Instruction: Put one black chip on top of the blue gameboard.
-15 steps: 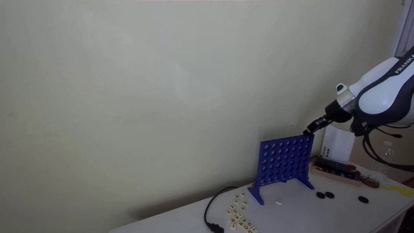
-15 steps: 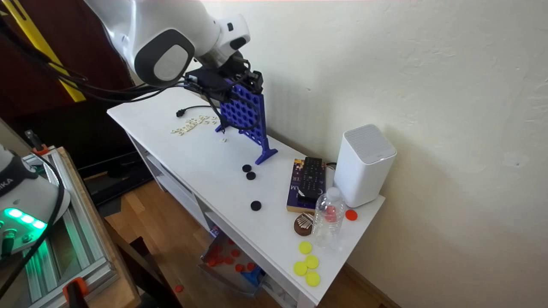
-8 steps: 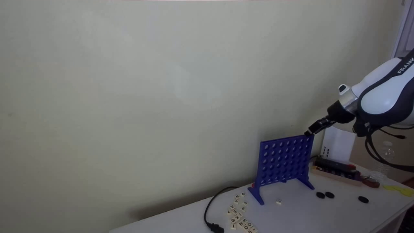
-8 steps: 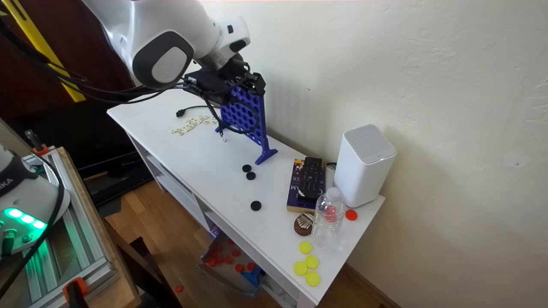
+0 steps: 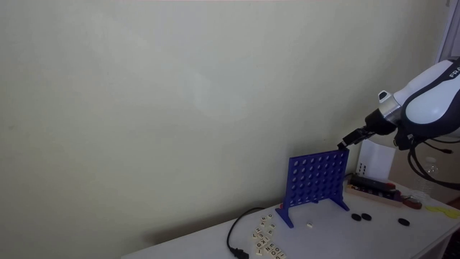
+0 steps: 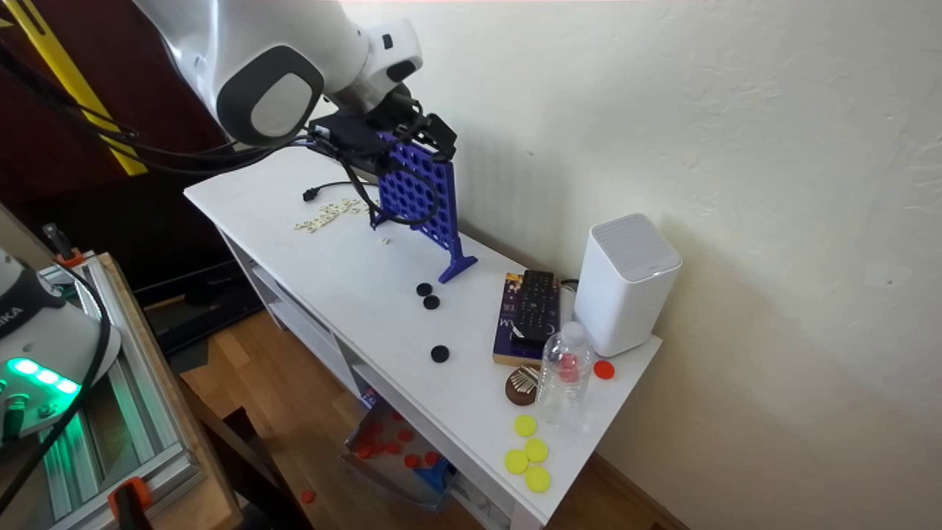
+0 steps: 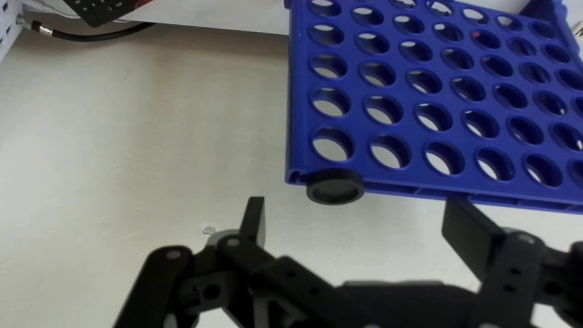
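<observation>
In the wrist view a black chip [image 7: 335, 190] sits tilted at the top edge of the blue gameboard [image 7: 451, 103], over the slot nearest the end. My gripper [image 7: 355, 207] stands open, one finger on each side of the chip and apart from it. The right-hand fingertip [image 7: 469, 223] overlaps the board's top edge; whether it touches cannot be told. Both exterior views have the gripper [image 5: 342, 145] above the upright board's near corner, the chip there hidden or indistinct. More black chips [image 6: 440, 354] lie flat on the white table, in front of the board's foot.
Beside the board lie a book with a black remote [image 6: 536, 305] on it, a round brown object [image 6: 521, 388], a clear bottle [image 6: 565, 375] and a tall white box [image 6: 629, 283]. Letter tiles [image 5: 266, 239], a black cable [image 5: 231, 230] and yellow chips [image 6: 536, 450] are also on the table.
My gripper's fingers have spread apart at the board's top corner. The arm has drifted slightly to the right in an exterior view. Board and loose chips have stayed put.
</observation>
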